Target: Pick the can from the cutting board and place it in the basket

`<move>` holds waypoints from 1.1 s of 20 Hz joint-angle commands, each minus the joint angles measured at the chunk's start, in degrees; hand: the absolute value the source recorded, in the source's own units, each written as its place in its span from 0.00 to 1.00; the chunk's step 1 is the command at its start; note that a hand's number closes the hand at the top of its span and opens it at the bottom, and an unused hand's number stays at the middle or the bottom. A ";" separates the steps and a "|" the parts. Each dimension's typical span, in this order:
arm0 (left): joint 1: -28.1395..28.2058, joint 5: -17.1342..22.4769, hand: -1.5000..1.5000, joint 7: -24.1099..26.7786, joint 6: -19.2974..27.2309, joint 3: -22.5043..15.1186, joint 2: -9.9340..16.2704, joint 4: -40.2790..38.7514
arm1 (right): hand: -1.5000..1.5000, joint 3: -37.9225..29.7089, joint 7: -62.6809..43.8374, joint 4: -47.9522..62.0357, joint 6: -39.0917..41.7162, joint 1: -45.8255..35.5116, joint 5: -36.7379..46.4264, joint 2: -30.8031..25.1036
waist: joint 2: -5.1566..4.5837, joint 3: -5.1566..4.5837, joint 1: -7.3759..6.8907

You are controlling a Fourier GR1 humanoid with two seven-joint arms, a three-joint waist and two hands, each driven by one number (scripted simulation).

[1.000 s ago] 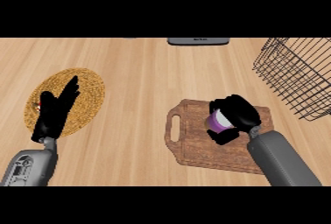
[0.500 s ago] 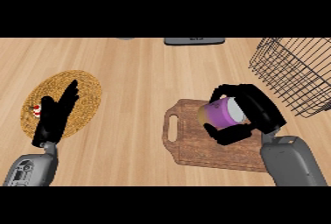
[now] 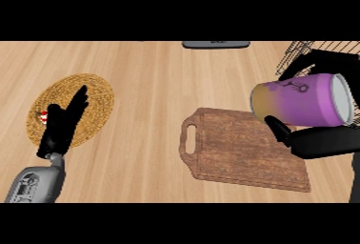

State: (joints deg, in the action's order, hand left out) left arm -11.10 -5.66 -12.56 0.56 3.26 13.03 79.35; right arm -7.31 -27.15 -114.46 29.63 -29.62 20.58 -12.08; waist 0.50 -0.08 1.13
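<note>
Right hand (image 3: pixel 320 143) curled round can (image 3: pixel 302 101), lifted off board (image 3: pixel 246 152).
Can lies sideways; basket (image 3: pixel 309 52) just behind, right.

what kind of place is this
Most likely a kitchen counter: a light wooden top holds a wooden cutting board with a handle slot, a woven round mat, and a black wire basket at the far right.

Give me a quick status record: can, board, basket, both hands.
can: purple, lying tilted on its side, lifted off the board, near the basket
cutting board: bare, handle toward the left
basket: black wire, upper right, mostly hidden behind the can
right hand: curled round the can
left hand: open, resting over the woven mat
</note>
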 commanded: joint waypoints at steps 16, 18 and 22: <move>-4.03 -0.37 0.50 0.37 -0.75 0.41 -0.59 -1.78 | 1.00 -5.07 -0.98 24.79 7.85 -21.20 8.99 -29.36 | -1.18 0.05 -1.75; -1.81 -0.66 0.50 -0.52 -1.38 -0.70 -0.79 0.50 | 1.00 -5.17 4.60 32.01 4.79 -20.61 11.19 -30.25 | -0.99 0.09 -2.31; -0.80 -3.08 0.50 -0.66 1.59 -2.70 -3.44 1.76 | 1.00 -3.98 12.83 40.54 1.49 -20.47 16.12 -34.96 | -0.86 0.10 -2.35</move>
State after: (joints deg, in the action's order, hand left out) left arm -13.87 -7.03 -13.47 0.52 2.26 11.30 79.31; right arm -12.12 -21.46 -81.81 33.20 -50.41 32.56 -42.80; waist -0.48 0.00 -0.97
